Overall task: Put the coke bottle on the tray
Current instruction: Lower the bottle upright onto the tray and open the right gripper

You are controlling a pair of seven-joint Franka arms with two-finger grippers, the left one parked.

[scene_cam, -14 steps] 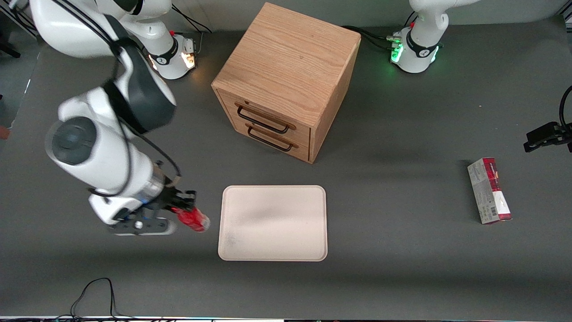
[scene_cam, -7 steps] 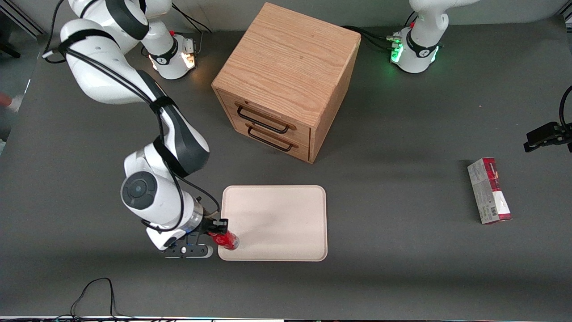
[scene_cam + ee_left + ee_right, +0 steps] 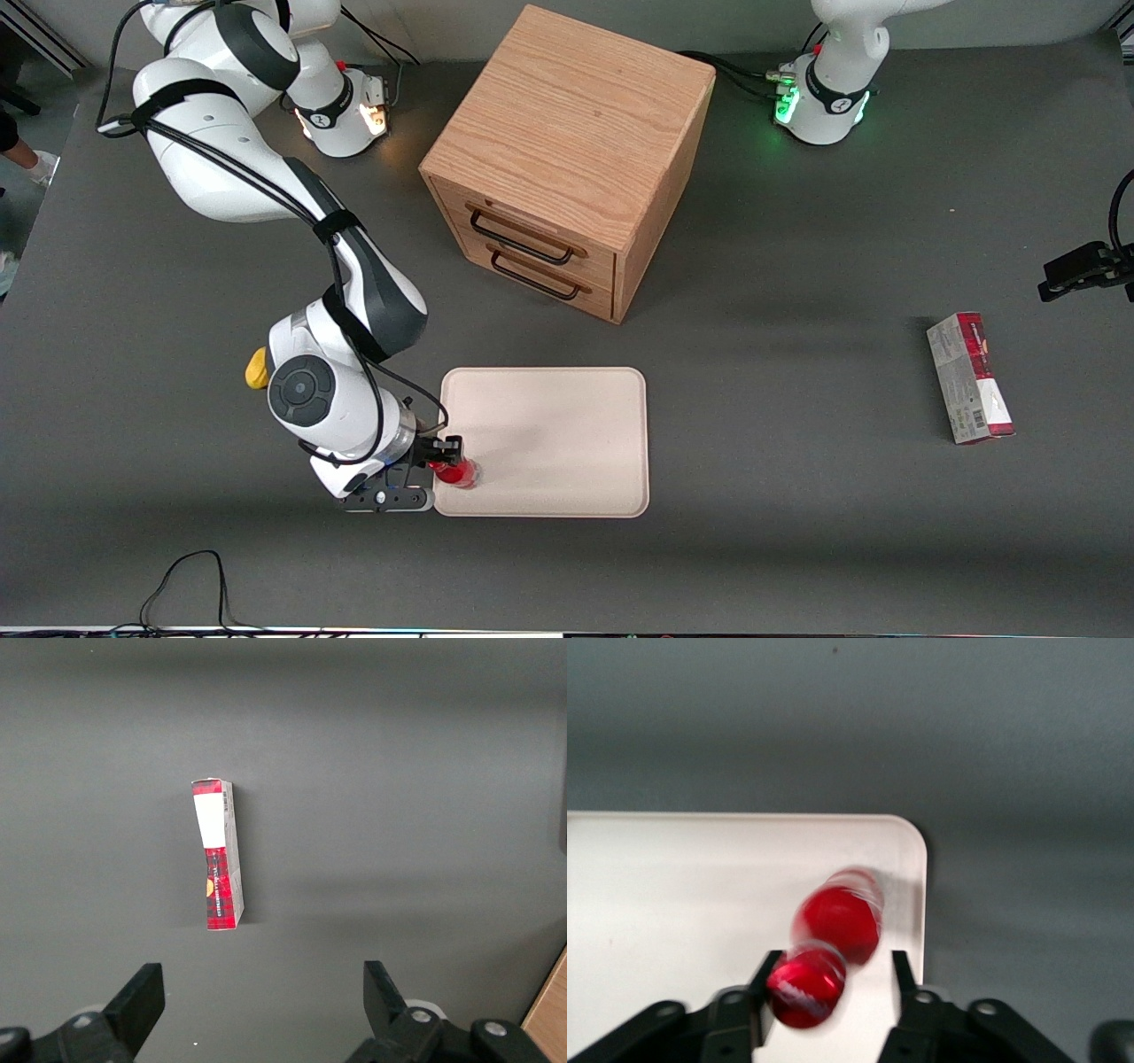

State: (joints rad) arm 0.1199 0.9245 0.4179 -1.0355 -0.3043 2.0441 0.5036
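Covering the whole scene was a dark grey desk (image 3: 797, 496). My claw (image 3: 443, 461) hung over the tray (image 3: 567, 425) corner, fingers spread either side of the blurred coke bottle (image 3: 833, 943); whether they touched it, I couldn't tell.

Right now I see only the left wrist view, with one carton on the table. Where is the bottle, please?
Observer: The bottle is over the tray, just inside the rim, at the corner nearest the working arm and the front camera.
Operator: Does the gripper hold it?
Observer: No. The gripper is around the bottle's top, but it is open. The right wrist view shows a gap between the bottle and one finger.
Operator: What else is near the tray?
Observer: A wooden cabinet stands farther from the front camera than the tray, apart from it, with both drawers shut.
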